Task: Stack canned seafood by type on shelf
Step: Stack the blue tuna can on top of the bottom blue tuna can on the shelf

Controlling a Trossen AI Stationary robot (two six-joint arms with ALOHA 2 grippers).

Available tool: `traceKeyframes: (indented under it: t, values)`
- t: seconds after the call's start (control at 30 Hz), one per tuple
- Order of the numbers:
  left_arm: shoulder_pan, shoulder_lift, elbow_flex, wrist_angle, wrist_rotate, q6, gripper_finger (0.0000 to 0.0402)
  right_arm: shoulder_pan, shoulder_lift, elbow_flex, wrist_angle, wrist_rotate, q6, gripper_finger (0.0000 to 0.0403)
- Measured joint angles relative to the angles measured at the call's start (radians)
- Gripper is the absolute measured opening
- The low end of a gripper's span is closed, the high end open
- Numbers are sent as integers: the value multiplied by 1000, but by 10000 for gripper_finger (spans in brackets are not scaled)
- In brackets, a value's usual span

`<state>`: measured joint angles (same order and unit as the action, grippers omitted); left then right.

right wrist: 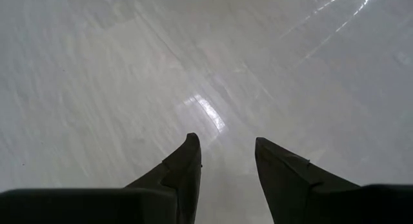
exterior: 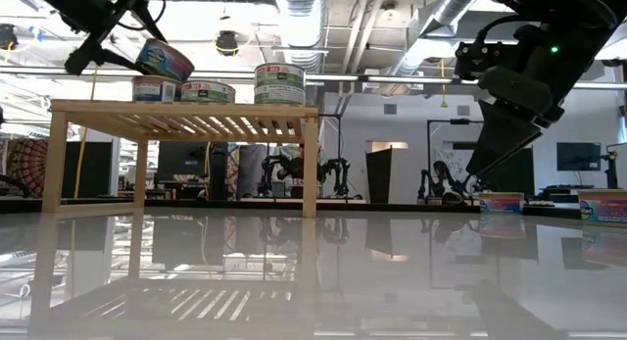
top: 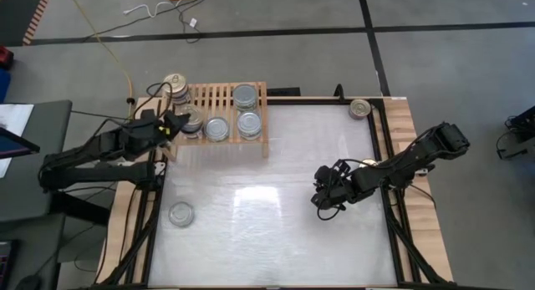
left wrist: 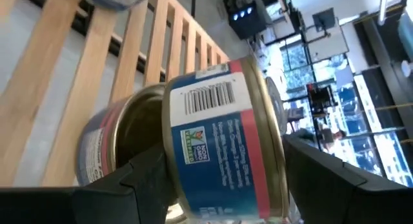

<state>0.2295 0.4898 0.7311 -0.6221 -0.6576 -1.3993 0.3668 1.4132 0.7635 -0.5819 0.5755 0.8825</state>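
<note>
Jaws of the left gripper [left wrist: 222,185] clamp a tilted blue can [left wrist: 222,140] over the shelf [top: 251,148] at ten o'clock; right gripper [right wrist: 226,162] jaws stand apart above the bench [top: 276,231].

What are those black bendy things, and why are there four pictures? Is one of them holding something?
Those are two robot arms at a white table. Each ends in a pincer with two fingers. One picture is taken from above, one from table height, and the other two from small cameras on each arm's wrist.

The left pincer is gripping a blue tin of fish, tilted over another tin on the wooden shelf. More tins stand on the shelf, two of them in a stack. A loose tin lies on the table near the left arm, and another tin sits at the far corner on the right arm's side.

The right pincer is open, holds nothing, and hangs over bare table.
</note>
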Motion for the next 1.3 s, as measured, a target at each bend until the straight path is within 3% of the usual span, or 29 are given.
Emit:
traceKeyframes:
  t: [0.2, 0.33, 0.47, 0.7, 0.83, 1.1, 1.3]
  values:
    - [0, -15, 0, -45, 13, -42, 259, 5, 0, 0, 0, 0, 0, 172]
    - [0, -10, 0, -57, 89, -85, 259, 7, 0, 0, -1, 0, 0, 172]
    - [0, -21, 0, -62, 26, -86, 259, 7, 0, 0, -1, 0, 0, 172]
    - [1, -21, 0, -61, 92, -92, 259, 14, 0, 0, 0, 0, 1, 172]
    - [1, -25, 24, -78, 21, -99, 259, 12, 0, 0, -1, 0, 1, 172]
    - [2, -14, 46, -115, 158, -114, 259, 11, 0, 0, -1, 0, 0, 172]
    - [1, -14, 47, -173, 116, -159, 259, 15, 0, 0, -1, 0, 3, 172]
